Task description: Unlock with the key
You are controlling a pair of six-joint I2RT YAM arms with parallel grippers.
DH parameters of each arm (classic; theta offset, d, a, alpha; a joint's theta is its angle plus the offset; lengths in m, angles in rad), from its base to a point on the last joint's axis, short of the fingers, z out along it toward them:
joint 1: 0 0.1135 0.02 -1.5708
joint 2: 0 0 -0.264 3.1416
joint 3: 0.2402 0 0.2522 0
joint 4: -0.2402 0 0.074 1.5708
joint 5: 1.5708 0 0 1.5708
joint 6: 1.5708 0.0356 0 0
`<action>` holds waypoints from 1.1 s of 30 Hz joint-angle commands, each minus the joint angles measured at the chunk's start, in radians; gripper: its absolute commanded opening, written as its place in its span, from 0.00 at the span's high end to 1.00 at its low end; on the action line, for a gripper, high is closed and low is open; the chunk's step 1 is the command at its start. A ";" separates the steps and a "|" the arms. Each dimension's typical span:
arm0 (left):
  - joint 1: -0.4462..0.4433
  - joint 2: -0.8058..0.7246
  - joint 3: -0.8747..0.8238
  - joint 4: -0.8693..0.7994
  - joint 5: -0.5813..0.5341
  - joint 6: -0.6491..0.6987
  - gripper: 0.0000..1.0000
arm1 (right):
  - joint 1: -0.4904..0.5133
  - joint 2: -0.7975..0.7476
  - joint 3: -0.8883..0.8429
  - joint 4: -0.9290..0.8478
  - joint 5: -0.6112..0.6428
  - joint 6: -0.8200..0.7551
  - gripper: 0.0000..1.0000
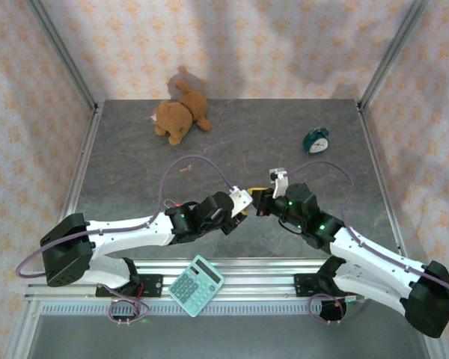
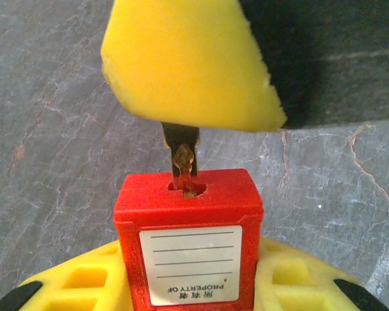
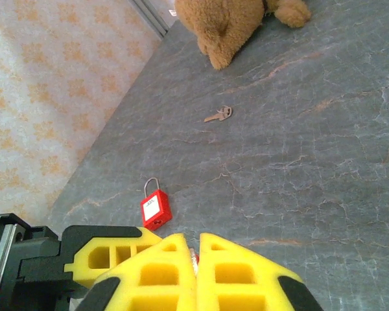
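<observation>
In the left wrist view a red padlock (image 2: 188,214) with a white label stands between the yellow fingers of my left gripper (image 2: 189,275), which is shut on its body. A metal key (image 2: 181,152) sits with its tip in the keyhole on the lock's end. Its head is hidden behind a yellow finger (image 2: 188,65) of the right gripper. My right gripper (image 3: 196,256) is shut on the key, with a thin sliver of metal showing between its pads. From above, the left gripper (image 1: 242,203) and right gripper (image 1: 263,197) meet tip to tip at mid-table.
A second red padlock (image 3: 154,208) lies flat on the table beside the left arm, and a loose key (image 3: 218,115) lies farther back. A teddy bear (image 1: 179,114) sits at the back, an alarm clock (image 1: 316,140) at the right, a calculator (image 1: 196,285) on the front rail.
</observation>
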 commanded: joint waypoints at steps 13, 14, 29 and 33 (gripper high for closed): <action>0.049 0.015 0.124 0.236 -0.052 -0.030 0.78 | 0.036 0.030 -0.053 -0.116 -0.179 -0.005 1.00; 0.050 0.017 0.127 0.236 -0.054 -0.029 0.78 | 0.036 0.032 -0.053 -0.115 -0.186 -0.006 1.00; 0.052 0.023 0.118 0.248 -0.049 0.010 0.78 | 0.036 0.046 -0.024 -0.168 -0.248 -0.019 0.99; 0.051 0.026 0.121 0.219 -0.052 0.030 0.78 | 0.036 0.029 -0.020 -0.164 -0.222 0.001 0.95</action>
